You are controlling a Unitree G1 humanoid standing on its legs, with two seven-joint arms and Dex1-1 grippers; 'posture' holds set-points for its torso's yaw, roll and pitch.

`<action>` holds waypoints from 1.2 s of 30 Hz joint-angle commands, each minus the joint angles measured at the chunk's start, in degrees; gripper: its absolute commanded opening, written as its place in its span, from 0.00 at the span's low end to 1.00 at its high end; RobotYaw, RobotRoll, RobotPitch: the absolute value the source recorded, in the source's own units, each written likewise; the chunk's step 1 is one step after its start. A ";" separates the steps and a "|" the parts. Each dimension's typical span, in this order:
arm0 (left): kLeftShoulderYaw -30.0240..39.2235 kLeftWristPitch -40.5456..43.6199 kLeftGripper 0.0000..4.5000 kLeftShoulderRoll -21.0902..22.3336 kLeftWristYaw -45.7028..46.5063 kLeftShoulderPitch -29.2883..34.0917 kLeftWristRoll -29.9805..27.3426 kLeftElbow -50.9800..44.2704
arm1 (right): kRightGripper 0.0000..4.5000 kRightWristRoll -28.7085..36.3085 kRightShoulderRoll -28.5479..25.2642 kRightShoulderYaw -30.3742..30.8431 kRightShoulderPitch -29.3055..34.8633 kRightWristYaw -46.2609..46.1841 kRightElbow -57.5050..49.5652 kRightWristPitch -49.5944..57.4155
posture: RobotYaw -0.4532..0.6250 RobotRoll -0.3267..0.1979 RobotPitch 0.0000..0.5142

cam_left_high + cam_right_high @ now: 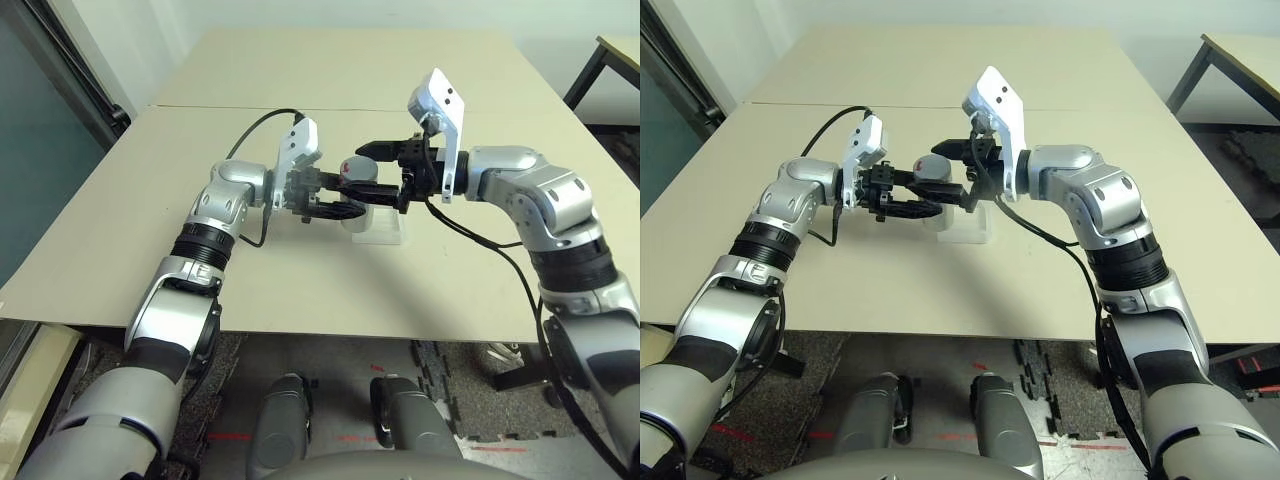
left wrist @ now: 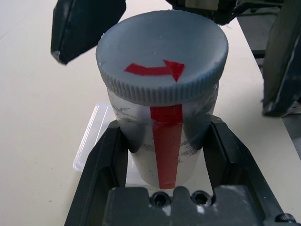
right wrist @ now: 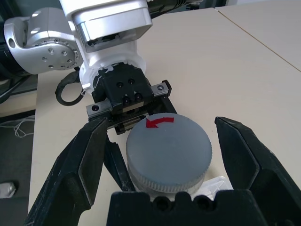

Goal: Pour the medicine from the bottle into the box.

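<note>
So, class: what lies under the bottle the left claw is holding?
Under the bottle, held in the left claw, the clear box lies on the table. The bottle covers most of it, so its contents are hidden.

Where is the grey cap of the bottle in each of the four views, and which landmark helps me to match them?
Left eye view: the cap sits at centre, between the two grippers.
Right eye view: the cap is left of centre, between the grippers.
Left wrist view: the cap is at upper centre.
Right wrist view: the cap is at lower centre.
Shared landmark: the red arrow on the cap.
</note>
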 commanded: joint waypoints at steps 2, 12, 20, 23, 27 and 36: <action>-0.51 -0.19 0.55 -0.26 -0.34 -0.58 0.60 -0.13 | 1.00 -0.92 0.84 0.25 -0.91 0.61 0.80 -0.98 | 0.40 0.62 0.18; -0.58 -0.42 0.55 -0.25 -0.41 -0.36 0.80 0.26 | 0.58 0.06 1.97 -1.08 -0.50 0.87 -0.80 -0.18 | 0.40 0.62 0.18; -0.80 -0.83 0.55 -0.07 -0.65 -0.35 1.25 0.69 | 0.58 2.85 3.07 -5.41 -3.97 -0.75 -1.01 3.64 | 0.40 0.62 0.17; -0.71 -1.07 0.55 -0.04 -0.70 -0.38 1.41 0.87 | 0.58 2.81 3.11 -6.49 -5.59 -1.48 0.32 3.37 | 0.40 0.62 0.17; -0.70 -1.07 0.55 0.13 -0.55 -0.23 1.51 0.63 | 0.58 1.36 2.70 -8.00 -7.61 -3.08 4.15 1.99 | 0.41 0.62 0.17; 0.70 -2.12 0.55 0.57 3.36 0.02 2.07 0.87 | 0.58 -6.47 3.82 -8.86 -6.03 -11.49 15.21 -8.12 | 0.42 0.62 0.16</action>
